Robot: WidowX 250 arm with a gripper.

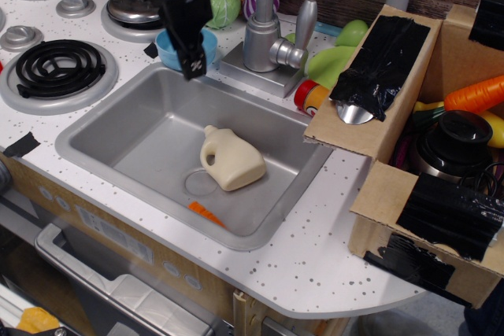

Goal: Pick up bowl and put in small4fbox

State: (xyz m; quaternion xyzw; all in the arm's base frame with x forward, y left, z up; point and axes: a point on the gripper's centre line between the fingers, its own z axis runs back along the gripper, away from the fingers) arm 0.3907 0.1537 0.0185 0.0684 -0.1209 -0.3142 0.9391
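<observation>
The light-blue bowl (166,47) sits on the white counter just behind the sink's back rim, left of the faucet. My black gripper (193,59) hangs right over it and hides its middle; blue rim shows on both sides of the fingers. The jaws are open; I cannot tell whether they touch the bowl. The small4fbox (391,201), brown cardboard with black-taped flaps, stands at the right edge of the counter, with a black pot and an orange carrot toy inside it.
A cream toy jug (231,160) and an orange piece (205,212) lie in the grey sink (122,133). The faucet (264,29) stands right of the bowl. A silver pot lid (135,5) and burners (59,66) are to the left. Green toy vegetables (332,59) lie left of the box.
</observation>
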